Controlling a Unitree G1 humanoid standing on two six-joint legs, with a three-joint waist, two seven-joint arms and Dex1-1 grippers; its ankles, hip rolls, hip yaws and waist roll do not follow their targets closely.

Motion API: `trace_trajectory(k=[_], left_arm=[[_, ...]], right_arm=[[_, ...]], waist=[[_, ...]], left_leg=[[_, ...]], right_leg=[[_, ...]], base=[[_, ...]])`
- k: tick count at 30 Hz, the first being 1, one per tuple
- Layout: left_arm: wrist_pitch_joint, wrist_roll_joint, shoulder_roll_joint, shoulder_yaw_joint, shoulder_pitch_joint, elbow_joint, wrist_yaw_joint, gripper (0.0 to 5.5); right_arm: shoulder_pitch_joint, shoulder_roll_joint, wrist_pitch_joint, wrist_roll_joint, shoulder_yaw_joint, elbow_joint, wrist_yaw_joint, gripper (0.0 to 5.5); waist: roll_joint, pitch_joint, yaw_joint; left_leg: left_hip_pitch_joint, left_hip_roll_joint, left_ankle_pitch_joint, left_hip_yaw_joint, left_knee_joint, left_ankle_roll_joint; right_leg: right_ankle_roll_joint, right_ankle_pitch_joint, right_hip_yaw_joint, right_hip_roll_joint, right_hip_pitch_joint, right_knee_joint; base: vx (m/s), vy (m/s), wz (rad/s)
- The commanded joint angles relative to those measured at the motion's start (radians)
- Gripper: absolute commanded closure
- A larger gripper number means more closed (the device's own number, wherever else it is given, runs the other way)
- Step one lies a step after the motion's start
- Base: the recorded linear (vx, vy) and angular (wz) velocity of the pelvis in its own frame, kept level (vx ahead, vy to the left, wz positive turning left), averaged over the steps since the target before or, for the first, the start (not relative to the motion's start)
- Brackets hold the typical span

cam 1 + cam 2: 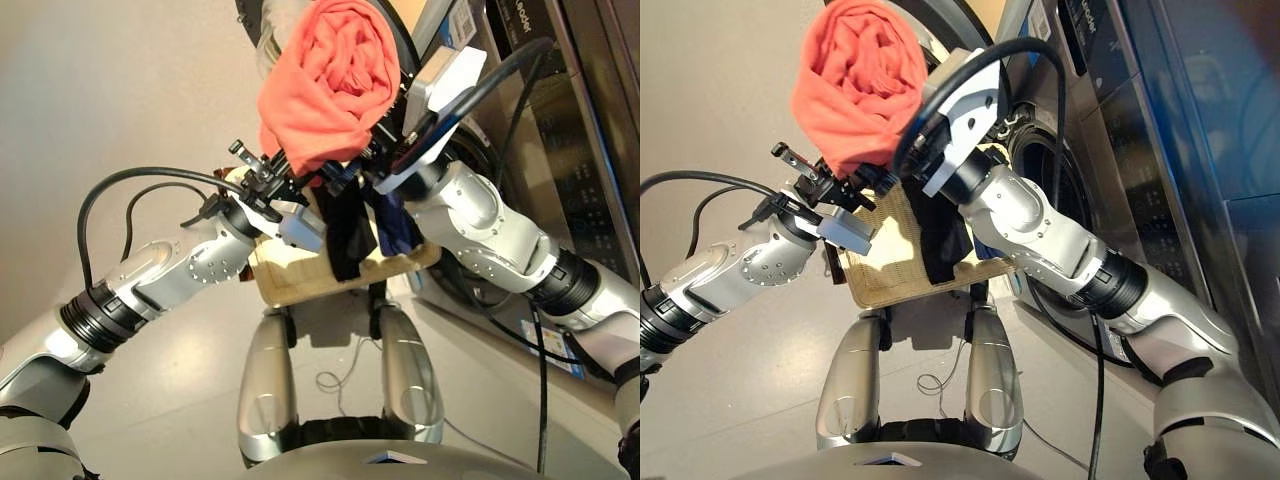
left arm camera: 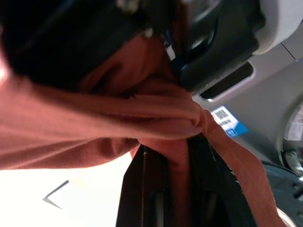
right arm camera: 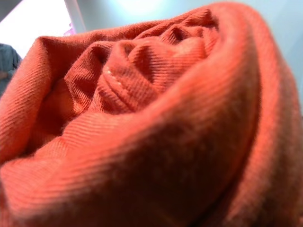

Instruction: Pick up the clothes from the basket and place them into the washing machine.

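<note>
Beside the washer [image 1: 1110, 130], both grippers, left [image 1: 290, 180] and right [image 1: 375, 160], pinch the coral roll [image 1: 330, 80] high over the basket [image 1: 900, 285], apparently ready for loading.

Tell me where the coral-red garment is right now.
In the head views the coral-red garment is lifted high between the left hand and right hand, above the basket and just left of the washing machine opening.

A plain beige floor [image 1: 130, 90] fills the left side — smooth, evenly lit, with a soft sheen. On the right stands a darker appliance [image 1: 1200, 110] with a glossy front panel — it catches bluish reflections from the room's light.
</note>
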Motion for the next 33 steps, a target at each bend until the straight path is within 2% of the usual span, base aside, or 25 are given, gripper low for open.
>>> trace_trajectory(k=[1,2,3,4,5,14,19,20,22,24,29,33], left_arm=[[-0.075,0.029,-0.038,-0.045,-0.012,-0.140,-0.015,5.50],[-0.074,0.032,-0.040,-0.047,-0.013,-0.141,-0.014,5.50],[-0.072,0.036,-0.044,-0.049,-0.016,-0.138,-0.012,5.50],[-0.071,0.037,-0.046,-0.049,-0.017,-0.136,-0.011,5.50],[-0.068,0.036,-0.049,-0.049,-0.019,-0.133,-0.009,5.50],[-0.062,0.042,-0.070,-0.029,-0.009,-0.114,0.003,5.50],[-0.065,0.031,-0.091,0.009,0.039,-0.108,0.029,5.50],[-0.064,0.029,-0.098,0.020,0.054,-0.105,0.037,5.09],[-0.067,0.017,-0.115,0.042,0.087,-0.095,0.057,3.15],[-0.069,0.001,-0.130,0.056,0.112,-0.081,0.072,0.00],[-0.078,-0.042,-0.216,0.095,0.163,-0.047,0.127,0.00],[-0.089,-0.090,-0.302,0.098,0.155,-0.025,0.155,0.00]], right_arm=[[-0.098,0.089,-0.027,0.014,0.015,-0.039,0.029,2.61],[-0.086,0.088,-0.027,0.011,0.012,-0.041,0.028,3.60],[-0.077,0.088,-0.027,0.012,0.007,-0.042,0.028,4.34],[-0.072,0.085,-0.027,0.012,0.004,-0.045,0.029,4.79],[-0.068,0.081,-0.029,0.011,0.001,-0.047,0.030,5.50],[-0.021,0.067,-0.046,-0.017,-0.038,-0.069,0.016,5.50],[0.052,0.088,-0.071,-0.110,-0.102,-0.045,-0.033,5.50],[0.088,0.101,-0.079,-0.134,-0.126,-0.027,-0.049,5.50],[0.171,0.121,-0.091,-0.197,-0.167,0.014,-0.090,5.50],[0.246,0.135,-0.092,-0.236,-0.197,0.048,-0.111,5.50],[0.425,0.173,-0.089,-0.326,-0.269,0.222,-0.174,5.50],[0.491,0.227,-0.085,-0.392,-0.305,0.434,-0.242,5.50]], waist=[[0.000,-0.098,0.005],[0.001,-0.100,0.004],[0.002,-0.100,0.004],[0.003,-0.101,0.003],[0.003,-0.102,0.002],[0.011,-0.097,0.000],[0.019,-0.090,0.001],[0.021,-0.088,0.001],[0.024,-0.084,0.001],[0.026,-0.081,0.000],[0.032,-0.065,0.003],[0.030,-0.052,0.001]], left_leg=[[0.049,-0.032,-0.008,0.016,-0.040,-0.001],[0.047,-0.032,-0.009,0.013,-0.037,-0.002],[0.043,-0.032,-0.009,0.011,-0.031,-0.002],[0.038,-0.032,-0.010,0.008,-0.026,-0.002],[0.036,-0.032,-0.010,0.007,-0.024,-0.002],[0.014,-0.029,-0.014,-0.005,0.005,-0.006],[0.009,-0.029,-0.016,-0.009,0.013,-0.004],[0.008,-0.029,-0.016,-0.010,0.015,-0.003],[0.005,-0.031,-0.016,-0.013,0.014,-0.001],[0.002,-0.032,-0.015,-0.015,0.015,0.000],[-0.009,-0.033,-0.012,-0.024,0.021,0.003],[-0.017,-0.035,-0.013,-0.032,0.030,0.003]], right_leg=[[0.027,0.006,0.014,0.003,-0.009,-0.003],[0.027,0.005,0.014,0.002,-0.008,-0.003],[0.026,0.005,0.012,0.001,-0.009,-0.002],[0.025,0.004,0.012,0.001,-0.011,0.001],[0.025,0.003,0.012,0.000,-0.011,0.001],[0.021,-0.005,0.009,-0.003,-0.015,0.015],[0.020,-0.007,0.009,-0.004,-0.016,0.018],[0.021,-0.005,0.009,-0.005,-0.016,0.017],[0.022,-0.004,0.008,-0.006,-0.017,0.016],[0.023,-0.003,0.004,-0.008,-0.017,0.014],[0.025,-0.004,-0.008,-0.015,-0.013,0.012],[0.025,-0.004,-0.017,-0.019,-0.009,0.010]], base=[[0.000,0.000,0.000],[0.000,0.000,0.000],[0.000,0.000,0.000],[0.000,0.000,0.000],[0.000,0.000,0.000],[0.000,0.000,0.000],[0.000,0.000,0.000],[0.000,0.000,0.000],[0.000,0.000,0.000],[0.000,0.000,0.000],[-0.001,-0.002,0.035],[0.000,0.000,0.000]])
